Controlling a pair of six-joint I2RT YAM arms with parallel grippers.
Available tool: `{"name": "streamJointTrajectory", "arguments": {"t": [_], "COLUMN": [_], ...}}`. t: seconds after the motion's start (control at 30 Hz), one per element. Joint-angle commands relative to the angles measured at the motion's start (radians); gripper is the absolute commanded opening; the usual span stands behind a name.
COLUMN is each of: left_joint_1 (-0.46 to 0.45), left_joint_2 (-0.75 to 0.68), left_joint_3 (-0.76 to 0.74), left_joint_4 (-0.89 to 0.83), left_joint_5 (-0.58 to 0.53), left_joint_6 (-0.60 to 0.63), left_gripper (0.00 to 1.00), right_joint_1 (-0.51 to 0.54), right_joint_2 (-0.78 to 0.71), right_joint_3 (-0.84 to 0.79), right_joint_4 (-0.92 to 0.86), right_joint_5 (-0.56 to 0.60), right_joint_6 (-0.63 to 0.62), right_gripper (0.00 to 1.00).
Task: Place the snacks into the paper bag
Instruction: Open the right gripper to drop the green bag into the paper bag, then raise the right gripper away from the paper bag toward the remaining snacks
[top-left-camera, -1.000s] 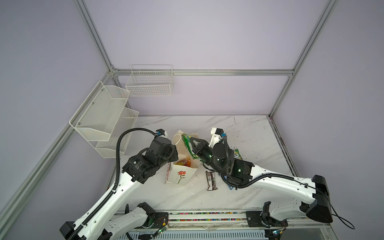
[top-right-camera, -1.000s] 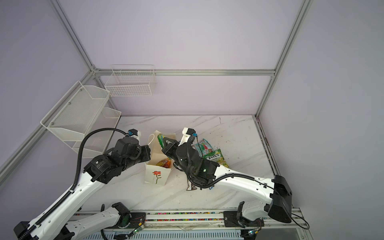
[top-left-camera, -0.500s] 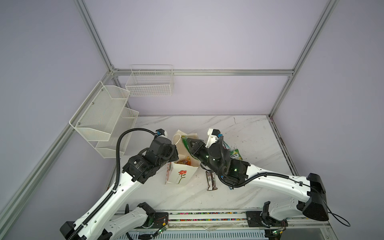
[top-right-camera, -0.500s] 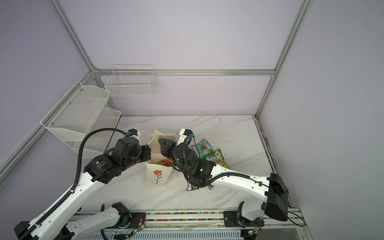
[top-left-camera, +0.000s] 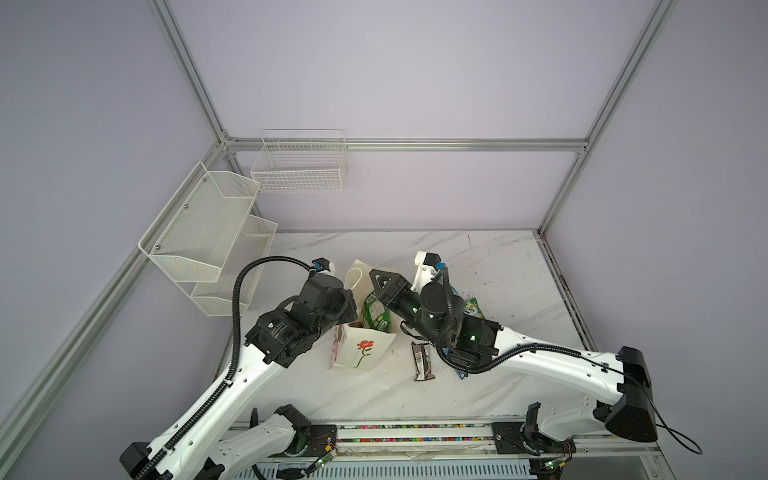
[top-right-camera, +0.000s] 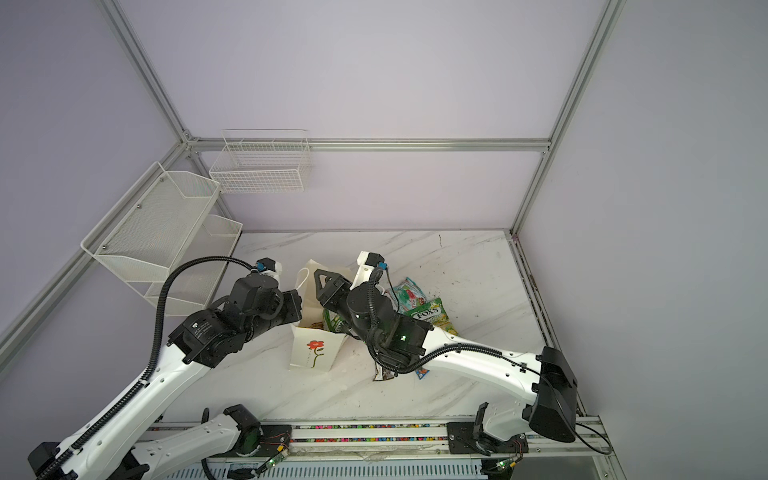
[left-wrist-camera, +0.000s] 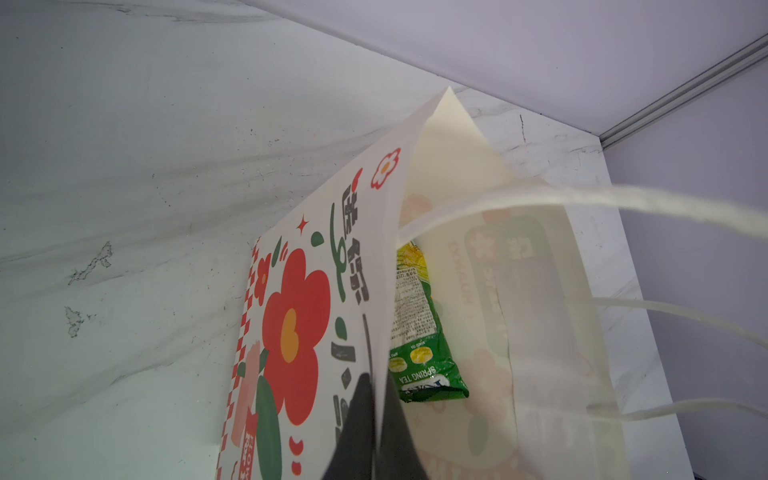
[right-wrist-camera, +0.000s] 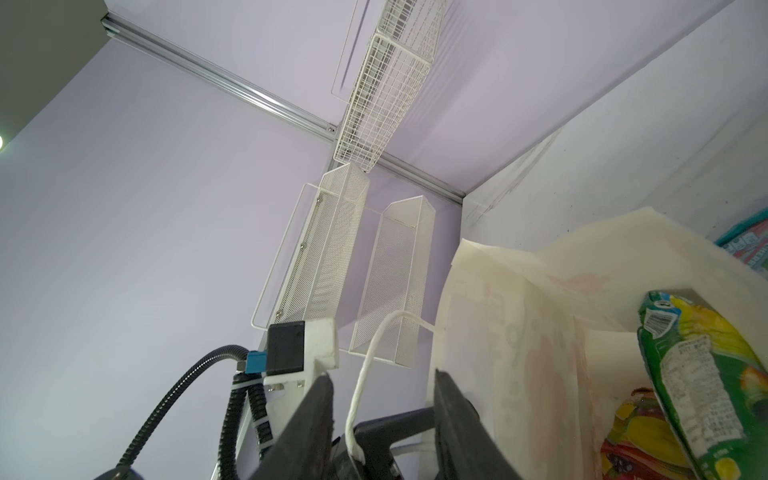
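Cream paper bag (top-left-camera: 361, 351) stands upright left of the desk's (top-left-camera: 498, 270) middle, nearer the front edge. The left pincer (left-wrist-camera: 374, 386) is clamped on its rim. The right pincer (right-wrist-camera: 382, 378) hangs at its mouth, jaws apart, with a cord handle (right-wrist-camera: 365, 365) beyond them. A green pouch (top-left-camera: 376, 316) sticks up inside. A dark brown bar (top-left-camera: 422, 360) lies just right of the bag. A teal pouch (top-right-camera: 409, 293) and a second green pouch (top-right-camera: 432, 318) lie farther right.

Packet (top-left-camera: 376, 313) in paper bag (top-left-camera: 361, 351); bar (top-left-camera: 422, 360) right of paper bag.
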Motion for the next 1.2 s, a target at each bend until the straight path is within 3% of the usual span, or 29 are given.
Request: {"name": "streamJointTrajectory", "arguments": {"t": [0.0, 0.57, 1.17], "left_joint_1": [-0.003, -0.003, -0.003], "left_joint_2": [-0.021, -0.041, -0.046], "left_joint_3": [-0.029, -0.045, -0.031], "left_joint_4": [0.044, 0.043, 0.026], "left_joint_5": [-0.022, -0.041, -0.067], "left_joint_6": [-0.004, 0.006, 0.022], "left_gripper": [0.00, 0.00, 0.00], "right_joint_1": [0.006, 0.006, -0.011], "right_joint_2": [-0.034, -0.189, -0.244], "right_joint_3": [0.029, 0.084, 0.112], "right_joint_4": [0.012, -0.268, -0.488], "right_joint_5": [-0.016, 0.097, 0.238], "right_joint_6": [-0.056, -0.364, -0.406], "right_gripper": [0.44, 0.63, 0.87]}}
